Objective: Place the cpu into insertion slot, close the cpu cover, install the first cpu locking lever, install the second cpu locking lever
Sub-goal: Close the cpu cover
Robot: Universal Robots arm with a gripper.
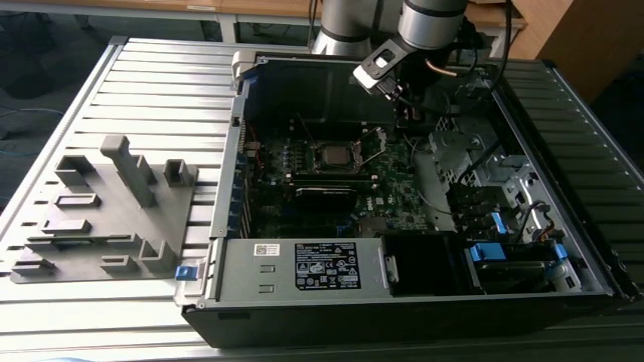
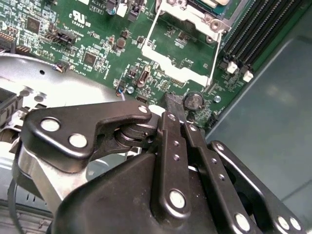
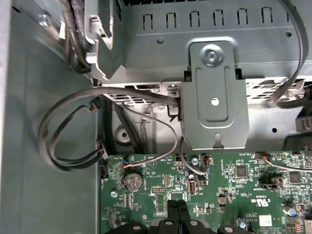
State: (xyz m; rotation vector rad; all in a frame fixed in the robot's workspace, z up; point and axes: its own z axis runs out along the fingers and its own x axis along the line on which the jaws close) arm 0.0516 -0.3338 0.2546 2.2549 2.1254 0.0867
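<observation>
Close over the green board (image 2: pixel 97 44), my gripper (image 2: pixel 174 103) has its fingers pinched together on nothing, likely a narrow pusher for the free-standing levers (image 2: pixel 215 53) beyond, where the cpu (image 1: pixel 330 154) lies in the insertion slot (image 1: pixel 313 154), mid-frame in the exterior view.

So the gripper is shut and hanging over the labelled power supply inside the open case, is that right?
Not quite. The gripper is shut and inside the open case, but it hangs over the green motherboard near the coin battery, not over the labelled power supply. The first wrist view shows it.
</observation>
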